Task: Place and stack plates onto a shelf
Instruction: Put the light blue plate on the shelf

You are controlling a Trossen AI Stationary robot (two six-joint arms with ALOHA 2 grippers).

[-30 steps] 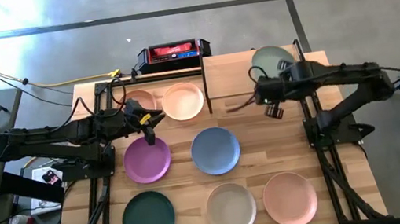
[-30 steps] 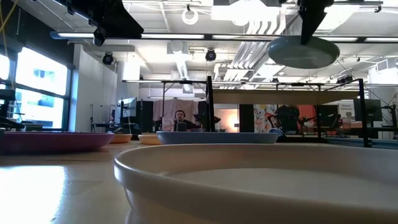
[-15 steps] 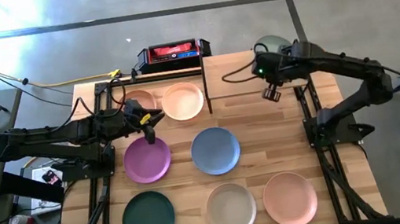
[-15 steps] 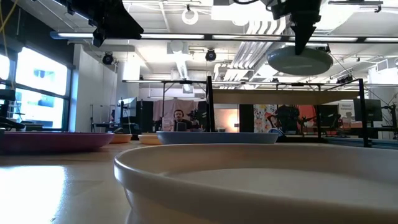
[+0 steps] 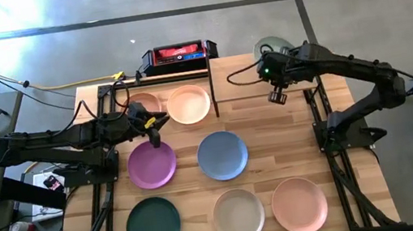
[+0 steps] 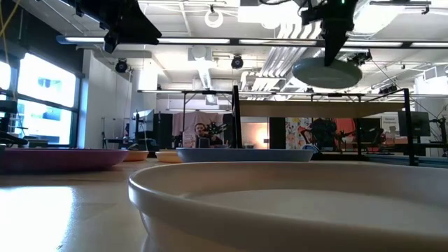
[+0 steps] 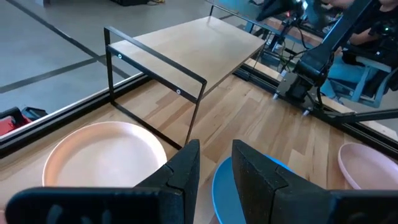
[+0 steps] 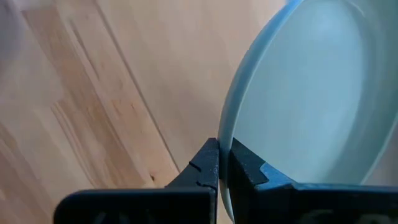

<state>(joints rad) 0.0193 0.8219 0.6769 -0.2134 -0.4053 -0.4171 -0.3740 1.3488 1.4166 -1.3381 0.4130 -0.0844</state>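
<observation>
— What hangs up top on the right?
— The right gripper [image 6: 334, 43], jaws pinching the rim of the sage green plate [image 6: 327, 72], which is held level above the shelf [image 6: 329, 109].
— And lower down?
— A beige plate [image 6: 280, 203] fills the foreground; behind it the blue plate [image 6: 243, 154], and the purple plate [image 6: 59, 158] at left, all on the tabletop [image 6: 63, 210].

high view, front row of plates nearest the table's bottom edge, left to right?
Dark green plate → beige plate → pink plate.
</observation>
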